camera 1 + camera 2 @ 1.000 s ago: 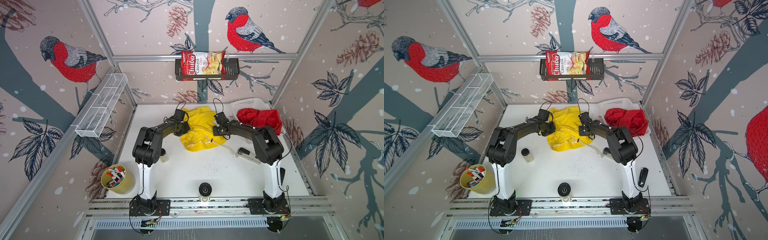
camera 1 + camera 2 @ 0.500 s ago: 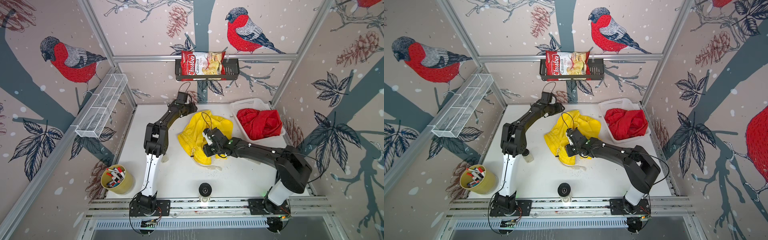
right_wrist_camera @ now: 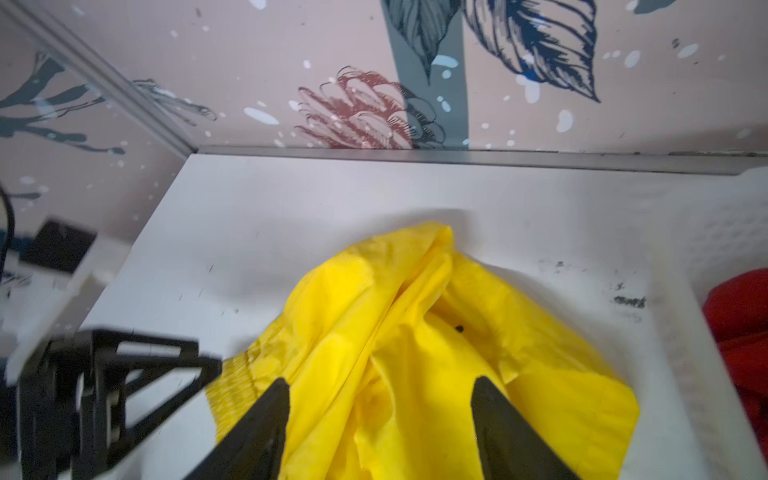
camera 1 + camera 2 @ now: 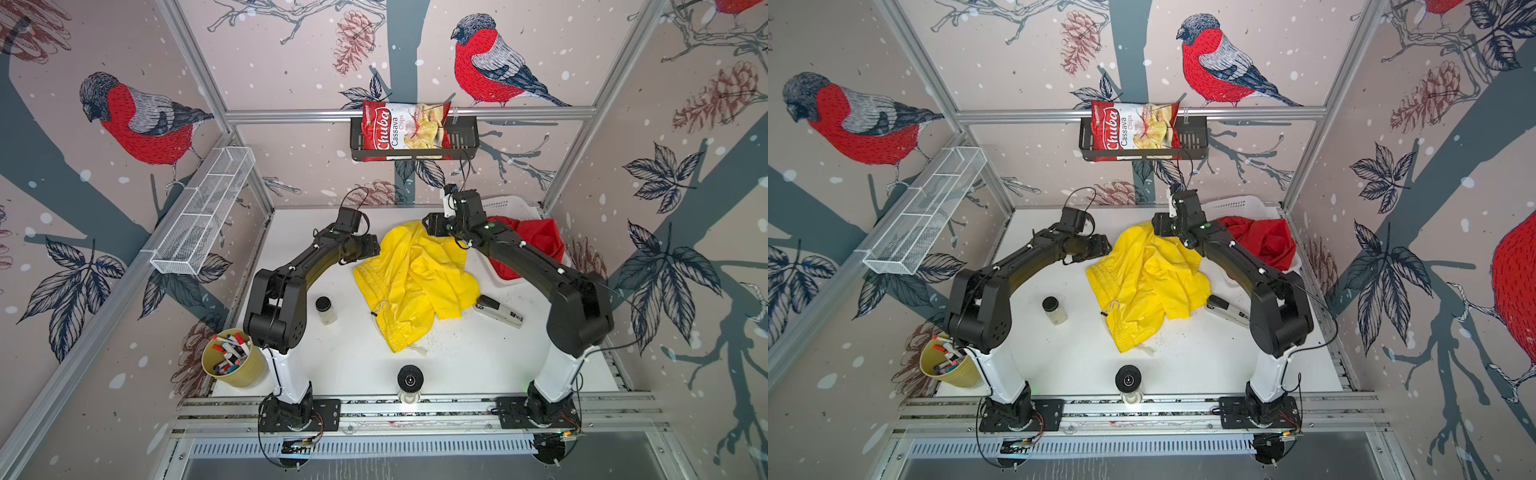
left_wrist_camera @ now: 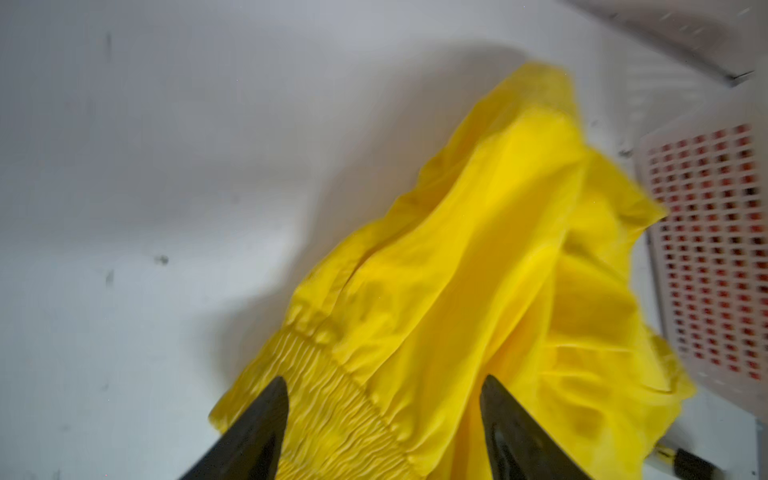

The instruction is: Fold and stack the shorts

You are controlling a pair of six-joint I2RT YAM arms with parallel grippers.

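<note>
Yellow shorts (image 4: 415,286) lie crumpled; left claw (image 5: 382,390) and right claw (image 3: 380,388) gape empty, and careless pinching could bunch layers.

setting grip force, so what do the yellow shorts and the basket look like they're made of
Yellow shorts: thin woven synthetic, likely nylon or polyester, with a slight sheen; it falls in soft, rounded folds, and its waist is shirred elastic.
Basket: rigid white plastic, fairly matte, moulded as a grid of small square holes.
</note>
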